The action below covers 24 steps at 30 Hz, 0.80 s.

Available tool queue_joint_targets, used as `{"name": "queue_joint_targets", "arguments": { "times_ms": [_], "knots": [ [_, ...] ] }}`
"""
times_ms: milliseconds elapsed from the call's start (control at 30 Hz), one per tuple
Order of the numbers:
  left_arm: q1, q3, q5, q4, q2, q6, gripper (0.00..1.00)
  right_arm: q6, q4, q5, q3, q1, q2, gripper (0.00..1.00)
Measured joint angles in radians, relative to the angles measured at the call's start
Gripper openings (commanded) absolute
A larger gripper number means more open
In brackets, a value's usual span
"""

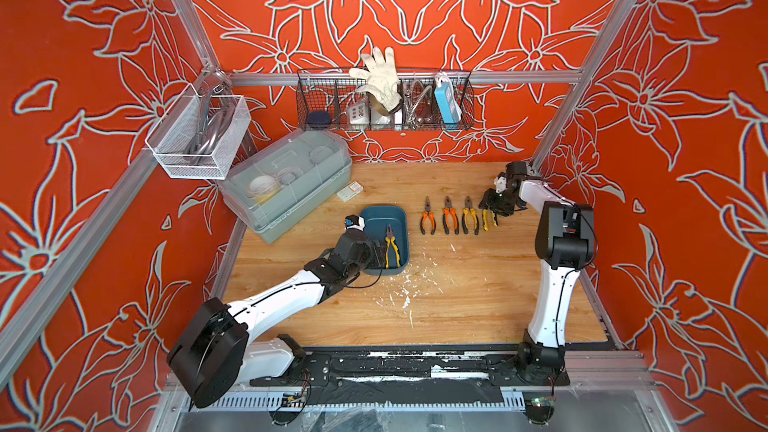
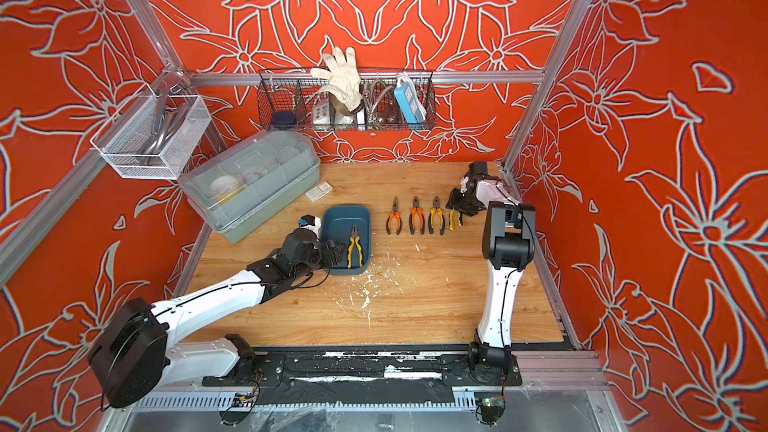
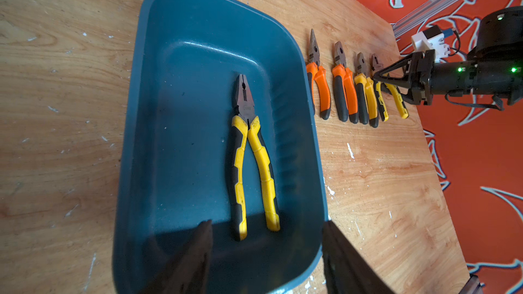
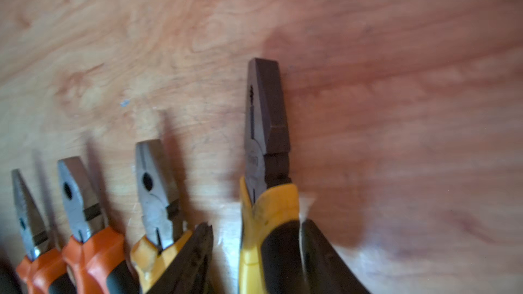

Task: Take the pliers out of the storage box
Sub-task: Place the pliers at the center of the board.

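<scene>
**A:** Five pliers, I count. Where are they?

**B:** One yellow-handled pair [image 1: 392,249] lies flat in the storage box [image 1: 380,218], head toward the back wall. Four more lie in a row [image 1: 450,220] on the wooden tabletop [image 1: 478,305] beside the box, toward the right arm.

**A:** And the room?

**B:** Red walls [image 1: 685,118] with pale flower outlines stand on three sides, with aluminium rails [image 1: 519,76] along them. White flecks [image 1: 405,292] mark the wood near the front. A translucent lidded bin [image 1: 286,184] stands at the back left. A wire basket [image 1: 316,97] holding a white glove [image 1: 380,76] hangs on the back rail.

**A:** The grippers?

**B:** The left gripper [image 3: 266,223] hangs over the near end of the box, fingers spread and gripping nothing. The right gripper [image 4: 257,224] straddles the last yellow pair [image 4: 266,137] in the row. Its fingers are parted, with a clear gap on one side.

**A:** What can't you make out?

**B:** In both top views that gripper covers the last pair's head. The right wrist view is blurred and cuts off every handle. I cannot tell whether the other finger touches the handle. The bin's contents are only hazy shapes.
</scene>
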<state>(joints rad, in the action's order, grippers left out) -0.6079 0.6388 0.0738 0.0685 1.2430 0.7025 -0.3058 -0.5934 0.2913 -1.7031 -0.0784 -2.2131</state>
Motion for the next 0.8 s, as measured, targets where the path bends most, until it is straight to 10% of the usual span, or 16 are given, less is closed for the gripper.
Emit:
{"name": "queue_joint_targets", "arguments": {
  "times_ms": [800],
  "knots": [
    [0.000, 0.000, 0.011, 0.000, 0.000, -0.007, 0.63, 0.014, -0.005, 0.009, 0.005, 0.016, 0.004, 0.51]
  ]
}}
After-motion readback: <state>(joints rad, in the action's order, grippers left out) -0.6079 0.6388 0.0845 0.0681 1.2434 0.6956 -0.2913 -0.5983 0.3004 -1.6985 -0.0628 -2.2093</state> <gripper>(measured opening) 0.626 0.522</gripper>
